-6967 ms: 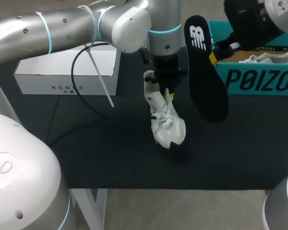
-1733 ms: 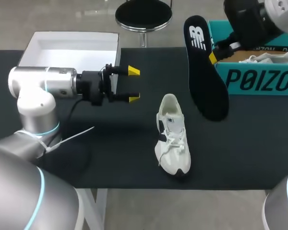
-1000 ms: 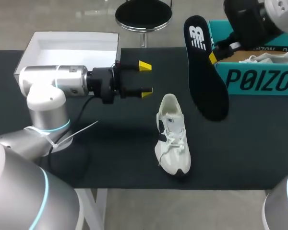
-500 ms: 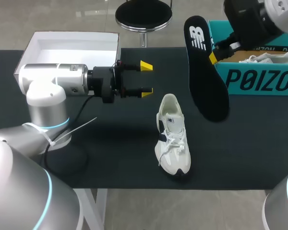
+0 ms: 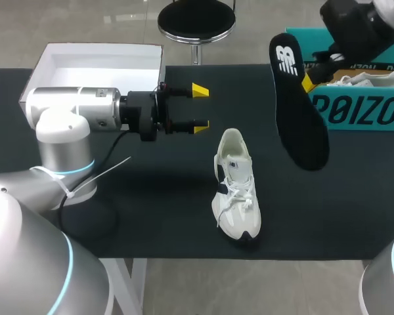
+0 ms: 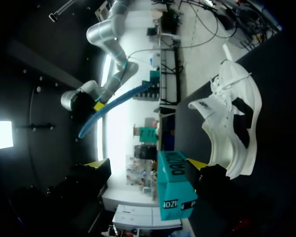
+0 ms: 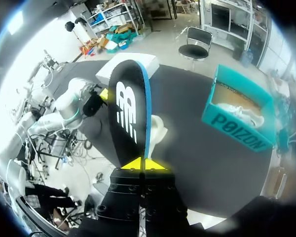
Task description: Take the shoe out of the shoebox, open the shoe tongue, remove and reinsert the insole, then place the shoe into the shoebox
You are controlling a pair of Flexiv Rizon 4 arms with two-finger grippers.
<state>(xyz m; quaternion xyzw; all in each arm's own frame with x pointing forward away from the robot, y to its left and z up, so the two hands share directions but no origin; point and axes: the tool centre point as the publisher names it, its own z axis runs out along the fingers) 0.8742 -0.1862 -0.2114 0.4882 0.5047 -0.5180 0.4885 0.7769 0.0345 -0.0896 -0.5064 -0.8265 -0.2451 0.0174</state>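
A white shoe [image 5: 236,187] lies on the black table with its toe toward the front edge; in the left wrist view the shoe [image 6: 232,133] is ahead of my fingers and off to one side. My left gripper [image 5: 199,106] hovers open just behind and to the left of its heel, with nothing between its fingers [image 6: 144,165]. The black insole [image 5: 299,108] hangs in the air right of the shoe, and my right gripper [image 5: 308,80] is shut on its edge. In the right wrist view the insole [image 7: 130,118] stands up from the shut tips [image 7: 144,164], hiding part of the shoe [image 7: 159,129].
A teal shoebox [image 5: 387,111] stands at the back right with another white shoe [image 5: 368,80] inside; the same shoebox [image 7: 239,116] shows in the right wrist view. An open white box [image 5: 98,62] sits at the back left. A cable and a zip tie trail from my left arm.
My right arm has carried the insole a little to the right. The left gripper crept slightly right a second ago and has since held still. The shoe has not moved.
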